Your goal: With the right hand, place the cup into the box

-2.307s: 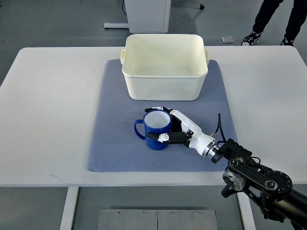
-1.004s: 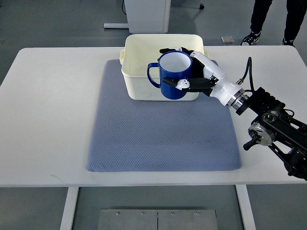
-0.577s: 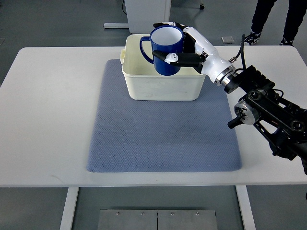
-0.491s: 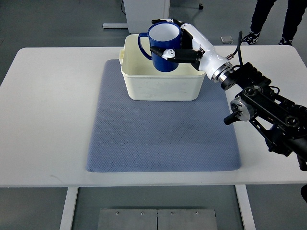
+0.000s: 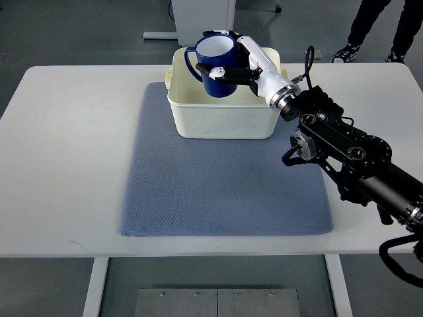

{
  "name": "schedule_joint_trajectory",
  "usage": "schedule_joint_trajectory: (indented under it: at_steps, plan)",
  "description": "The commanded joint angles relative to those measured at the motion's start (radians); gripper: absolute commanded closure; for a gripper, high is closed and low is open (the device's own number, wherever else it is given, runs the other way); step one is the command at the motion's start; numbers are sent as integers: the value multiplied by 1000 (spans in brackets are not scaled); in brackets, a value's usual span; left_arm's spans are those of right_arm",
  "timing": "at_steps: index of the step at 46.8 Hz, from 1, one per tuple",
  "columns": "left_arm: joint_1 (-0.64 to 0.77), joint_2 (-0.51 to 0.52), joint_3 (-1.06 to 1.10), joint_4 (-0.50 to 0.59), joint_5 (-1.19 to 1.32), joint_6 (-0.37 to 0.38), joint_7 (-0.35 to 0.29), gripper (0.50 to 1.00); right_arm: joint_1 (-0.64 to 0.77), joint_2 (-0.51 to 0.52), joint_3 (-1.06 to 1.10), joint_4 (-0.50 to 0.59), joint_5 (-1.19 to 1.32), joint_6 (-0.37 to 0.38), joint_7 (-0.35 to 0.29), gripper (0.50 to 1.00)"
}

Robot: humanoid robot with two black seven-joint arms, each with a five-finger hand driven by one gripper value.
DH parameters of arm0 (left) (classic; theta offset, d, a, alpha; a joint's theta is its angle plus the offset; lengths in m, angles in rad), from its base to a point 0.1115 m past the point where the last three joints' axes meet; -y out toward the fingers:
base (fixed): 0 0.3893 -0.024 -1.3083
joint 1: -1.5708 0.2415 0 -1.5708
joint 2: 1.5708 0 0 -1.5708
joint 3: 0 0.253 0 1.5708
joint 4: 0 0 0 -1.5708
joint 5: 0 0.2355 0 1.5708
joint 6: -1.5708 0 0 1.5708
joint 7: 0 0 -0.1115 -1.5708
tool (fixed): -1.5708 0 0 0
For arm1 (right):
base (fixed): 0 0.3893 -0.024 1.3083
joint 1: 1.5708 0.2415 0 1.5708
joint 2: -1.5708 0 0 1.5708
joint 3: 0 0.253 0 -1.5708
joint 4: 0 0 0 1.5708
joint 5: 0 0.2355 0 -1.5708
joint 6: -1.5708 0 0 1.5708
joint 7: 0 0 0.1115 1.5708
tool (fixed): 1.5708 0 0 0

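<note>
A white table fills most of the top view, standing on a grey floor. A blue-grey textured mat lies across its middle, its far edge running under a cream plastic box. The box sits at the far side of the mat, open at the top, with small handles on its left and right rims. Beyond the table, a white cabinet base stands on the floor, and at the top right a person's dark trouser legs and shoes show.

The right arm enters from the right edge low down and reaches diagonally up and left across the table's right side, its black jointed links passing over the mat's right edge. It ends in the right hand, white with black fingers, held over the box's far right part. The fingers are clamped around the blue cup: the thumb crosses its near side and the other fingers wrap the far side.

The cup is upright, its white inside showing, its handle pointing left. It hangs above the open box near the far rim, clear of the box floor.
</note>
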Motion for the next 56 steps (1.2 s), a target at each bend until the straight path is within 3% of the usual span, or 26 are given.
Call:
schedule_joint_trajectory:
  at_steps: [1, 24, 25, 30, 32, 37, 56]
  plan:
    - [1, 0, 0, 0, 0, 0, 0, 500, 2, 1, -6, -31, 1, 0, 6, 1000]
    - [1, 0, 0, 0, 0, 0, 0, 500, -1, 1, -41, -78, 2, 0, 32, 1000]
    - [1, 0, 0, 0, 0, 0, 0, 500, -1, 1, -41, -80, 2, 0, 35, 971]
    - [1, 0, 0, 0, 0, 0, 0, 500, -1, 1, -41, -80, 2, 0, 37, 618]
    - [-1, 0, 1, 0, 0, 0, 0, 500, -1, 1, -40, -80, 2, 0, 37, 559]
    - [1, 0, 0, 0, 0, 0, 0, 500, -1, 1, -40, -80, 2, 0, 37, 519]
    - [1, 0, 1, 0, 0, 0, 0, 500, 7, 1, -35, -71, 32, 0, 34, 513]
